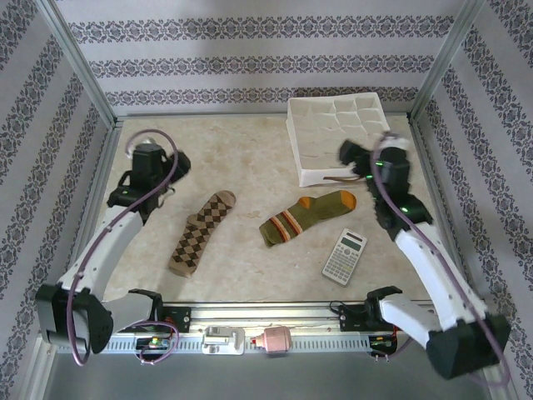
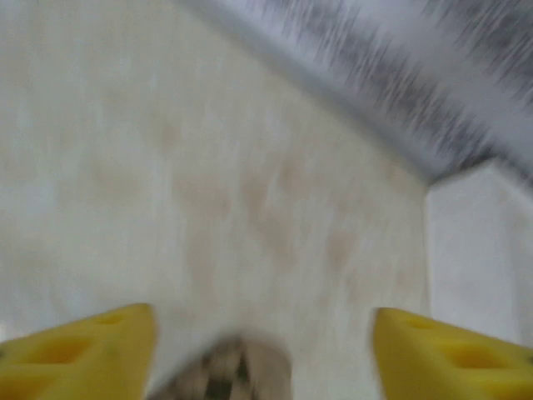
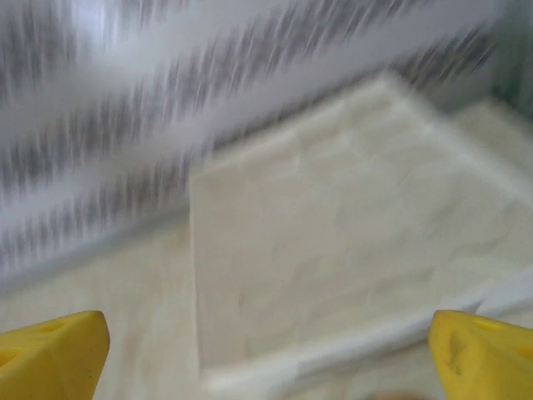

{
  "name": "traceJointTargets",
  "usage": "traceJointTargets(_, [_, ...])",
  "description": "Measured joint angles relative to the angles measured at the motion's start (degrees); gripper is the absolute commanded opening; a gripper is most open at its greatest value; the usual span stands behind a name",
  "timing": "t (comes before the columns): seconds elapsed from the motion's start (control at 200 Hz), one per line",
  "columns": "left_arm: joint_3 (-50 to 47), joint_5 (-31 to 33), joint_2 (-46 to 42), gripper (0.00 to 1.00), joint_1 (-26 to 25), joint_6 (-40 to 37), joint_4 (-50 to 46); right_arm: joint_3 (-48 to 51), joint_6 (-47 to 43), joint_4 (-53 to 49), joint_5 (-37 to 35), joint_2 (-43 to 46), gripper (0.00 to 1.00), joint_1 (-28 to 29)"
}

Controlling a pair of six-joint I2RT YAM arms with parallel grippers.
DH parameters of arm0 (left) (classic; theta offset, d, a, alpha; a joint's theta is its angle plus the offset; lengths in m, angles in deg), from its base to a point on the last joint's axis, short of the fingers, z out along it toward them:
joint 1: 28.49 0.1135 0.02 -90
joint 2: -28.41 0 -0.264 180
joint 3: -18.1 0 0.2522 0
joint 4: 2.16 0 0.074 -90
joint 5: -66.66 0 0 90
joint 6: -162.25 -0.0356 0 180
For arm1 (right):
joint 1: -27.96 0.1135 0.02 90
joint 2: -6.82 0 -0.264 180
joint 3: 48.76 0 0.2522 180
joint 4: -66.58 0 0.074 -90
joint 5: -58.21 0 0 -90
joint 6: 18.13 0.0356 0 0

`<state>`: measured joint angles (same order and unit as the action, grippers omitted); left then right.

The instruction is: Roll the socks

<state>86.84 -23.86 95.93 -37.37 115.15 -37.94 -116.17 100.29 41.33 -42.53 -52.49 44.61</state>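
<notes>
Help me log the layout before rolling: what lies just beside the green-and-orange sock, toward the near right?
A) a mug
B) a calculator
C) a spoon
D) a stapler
B: a calculator with keypad and screen lies near-right of the green-and-orange sock, not touching it.

Bright even light, wrist views motion-blurred

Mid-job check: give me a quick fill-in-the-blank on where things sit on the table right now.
1. The argyle sock lies to the ___ of the green sock.
2. The calculator lies nearest the ___ sock.
3. The tray stands at the far ___ corner.
Missing words: left; green; right.
</notes>
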Motion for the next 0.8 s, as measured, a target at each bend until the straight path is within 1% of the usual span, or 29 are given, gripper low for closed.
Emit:
traceJointTargets(0.08, [-4.4,-4.1,0.3,0.38,-1.6,2.7,-8.5,-2.1,-1.0,-6.4,0.1,-3.9,0.83,10.0])
traceJointTargets(0.155, [-7.9,-7.0,0.3,0.36,-1.9,4.2,-14.6,-2.4,-1.9,-9.8,1.2,-4.9,0.80,17.8])
traceJointTargets(0.21, [-10.0,-8.7,0.3,0.34,-1.9,4.9,-17.1,-2.3,-3.0,-10.8,2.1,-5.1,0.79,23.0])
traceJointTargets(0.245, [-11.1,-9.7,0.4,0.34,-1.9,5.2,-17.8,-2.0,-3.6,-10.8,2.9,-5.3,0.76,25.7])
traceJointTargets(0.315, [-12.9,-11.6,1.2,0.33,-1.9,5.6,-18.0,-1.4,-5.0,-10.0,5.4,-6.1,0.71,29.9])
traceJointTargets(0.415, [-14.6,-14.5,5.1,0.30,-1.9,6.5,-16.4,0.1,-8.3,-7.3,9.5,-8.7,0.68,32.7])
traceJointTargets(0.495, [-15.9,-16.6,8.7,0.29,-2.0,7.6,-13.6,2.4,-11.9,-4.4,12.3,-10.5,0.68,33.9])
traceJointTargets(0.575, [-16.4,-18.2,12.2,0.27,-3.3,9.4,-11.1,6.1,-16.1,-0.3,14.9,-10.5,0.69,34.6])
traceJointTargets(0.66, [-15.6,-19.4,14.3,0.26,-6.6,11.8,-8.3,10.4,-20.9,4.3,17.6,-9.8,0.73,34.6])
traceJointTargets(0.734, [-14.3,-20.6,16.7,0.26,-11.1,15.0,-4.6,12.4,-24.6,6.2,18.4,-9.7,0.77,34.6])
traceJointTargets(0.799, [-13.2,-21.4,18.8,0.25,-14.8,18.1,-1.3,13.0,-27.6,7.2,18.8,-9.8,0.78,34.9])
